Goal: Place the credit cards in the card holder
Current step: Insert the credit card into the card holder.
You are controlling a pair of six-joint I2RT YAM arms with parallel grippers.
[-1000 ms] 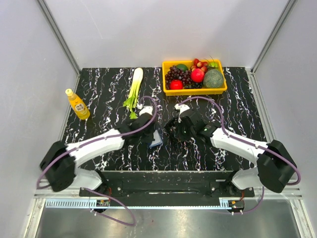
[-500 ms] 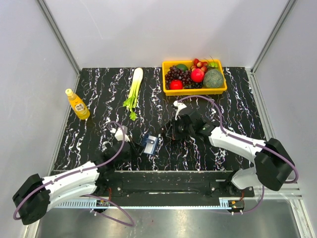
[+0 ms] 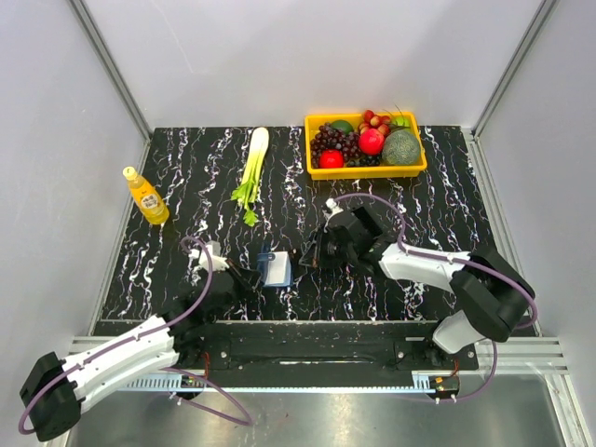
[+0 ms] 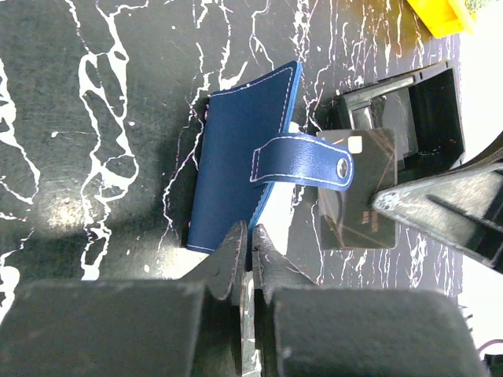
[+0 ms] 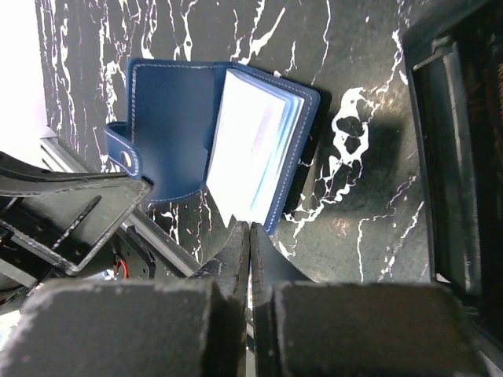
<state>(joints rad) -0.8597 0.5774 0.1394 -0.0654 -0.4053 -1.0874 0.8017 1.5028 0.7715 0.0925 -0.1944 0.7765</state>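
Note:
The navy card holder (image 3: 277, 270) stands half open near the table's front, its pale blue inside (image 5: 247, 153) facing my right gripper. My left gripper (image 4: 250, 238) is shut, pinching the near edge of the strap-side cover (image 4: 240, 157). A dark credit card (image 4: 357, 188) shows beside the holder's open side, partly under the snap strap (image 4: 302, 161). My right gripper (image 5: 251, 228) is shut, its tips at the edge of the pale pages. One fingertip (image 4: 393, 203) touches the card's right edge; I cannot tell if the card is pinched. In the top view the left gripper (image 3: 250, 277) and right gripper (image 3: 305, 259) flank the holder.
A black open tray (image 4: 428, 102) stands just behind the right gripper. A yellow basket (image 3: 366, 171) of fruit sits at the back right, a green stalk (image 3: 252, 168) at the back middle, an orange bottle (image 3: 146, 197) at the left.
The left arm has drawn back toward the near left edge and the card holder shifted left with it. The right gripper followed leftward to the holder.

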